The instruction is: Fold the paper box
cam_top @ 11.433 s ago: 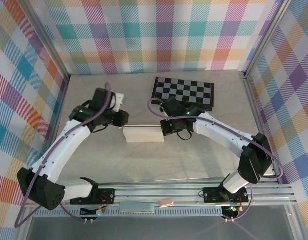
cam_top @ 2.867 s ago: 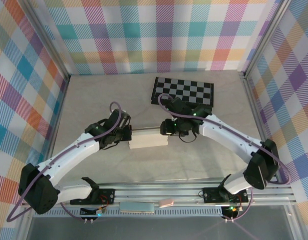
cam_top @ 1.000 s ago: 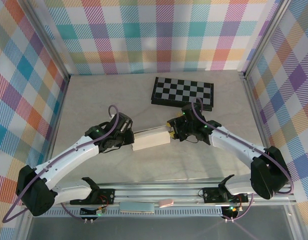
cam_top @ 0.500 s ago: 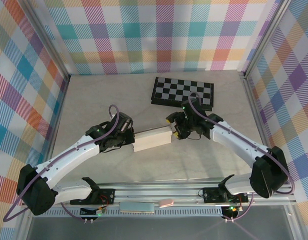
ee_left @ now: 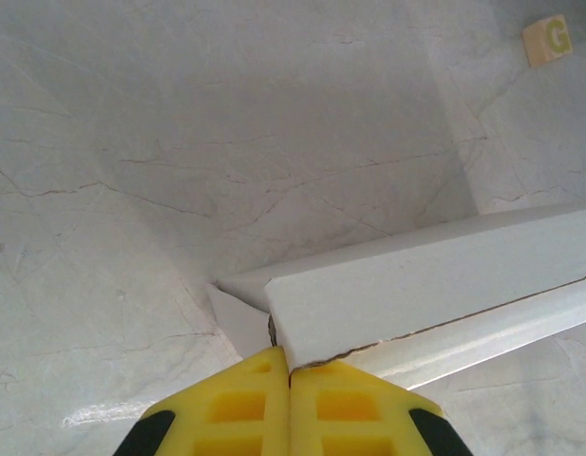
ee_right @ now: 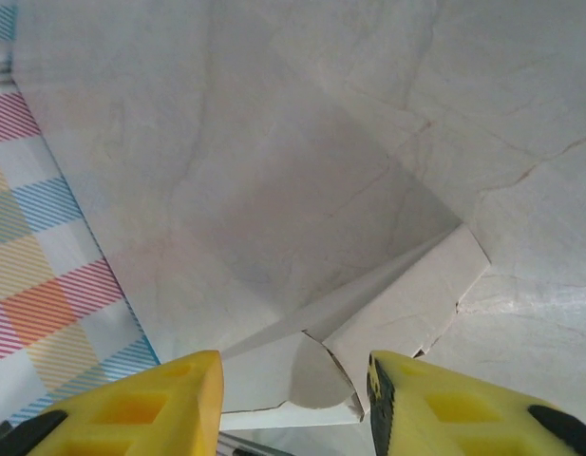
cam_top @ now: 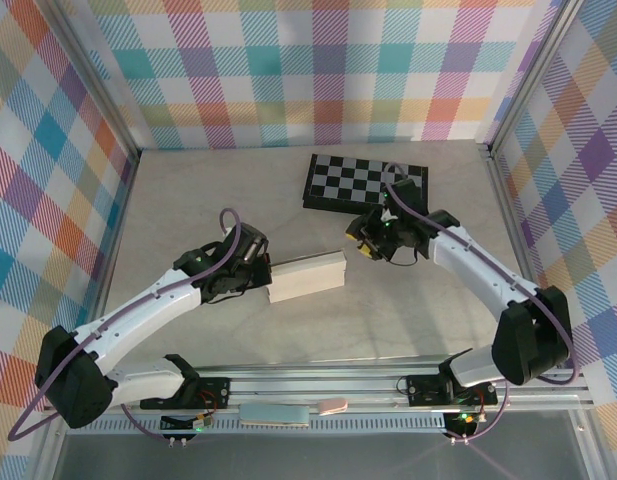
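Left end effector (cam_top: 259, 272) sits below-left of the chessboard (cam_top: 366, 185), fingers pinched tight on the left end of the paper box (cam_top: 308, 276). Box is a long folded shape on the bench (cam_top: 188, 200), below the chessboard's left half, skewed. Right end effector (cam_top: 362, 242) is just below the chessboard, jaws apart, holding nothing, just off the box's right end; flaps there are loose.

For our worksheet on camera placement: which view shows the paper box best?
Top external: the whole paper box is visible. Left wrist shows one end pinched by the left gripper; right wrist shows its end flaps.
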